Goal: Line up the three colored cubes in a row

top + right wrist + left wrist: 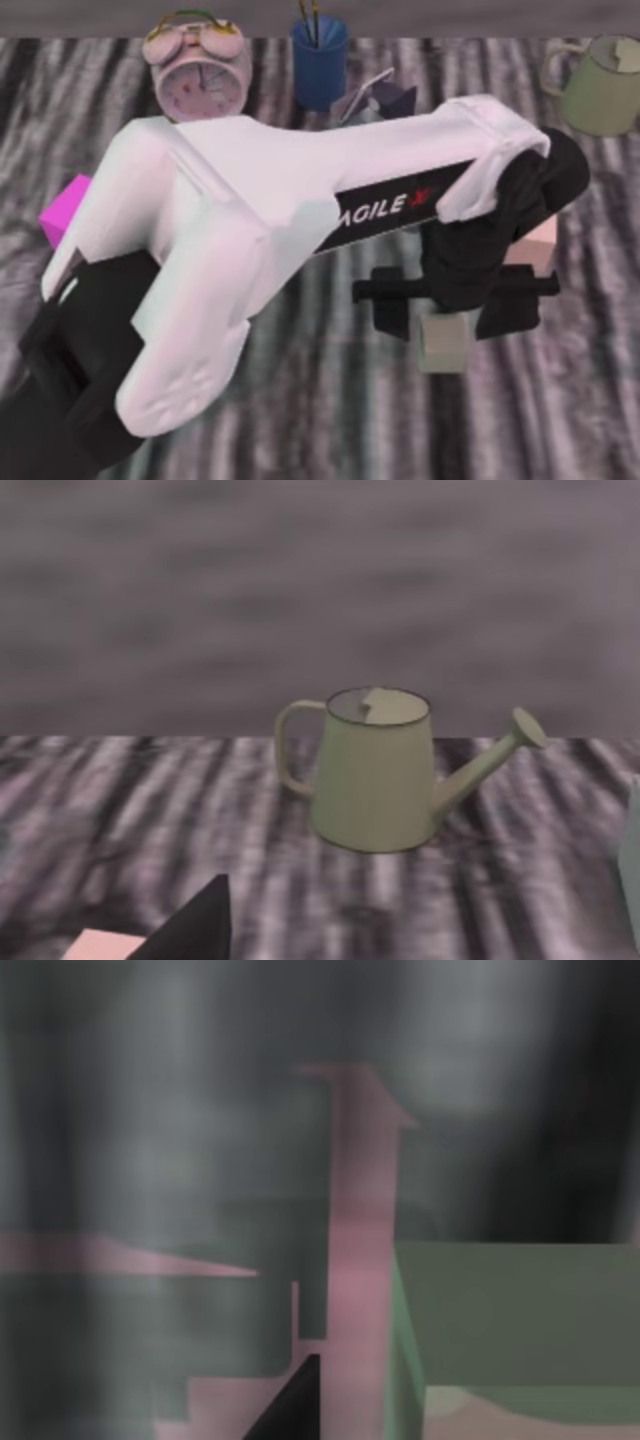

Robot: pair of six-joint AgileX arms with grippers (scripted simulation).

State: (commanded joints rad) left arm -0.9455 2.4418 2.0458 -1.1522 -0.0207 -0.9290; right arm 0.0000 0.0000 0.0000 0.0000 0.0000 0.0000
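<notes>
My left gripper (448, 318) reaches right of centre and points down, open. The small sage-green cube (443, 345) sits on the table between its fingers, with a narrow gap on each side. Up close, this green cube (520, 1310) fills the lower right of the left wrist view beside one dark finger (290, 1405). The pale pink cube (540, 245) stands just behind the gripper, partly hidden by the wrist, and also shows as a pink cube (100, 945) in the right wrist view. The magenta cube (65, 210) peeks out from behind the left arm at far left. My right arm is out of the top view.
Along the back edge stand a pink alarm clock (197, 75), a blue pen cup (318, 62) and a pale green watering can, the last seen with its spout from the right wrist. The left arm's white body covers the table's middle.
</notes>
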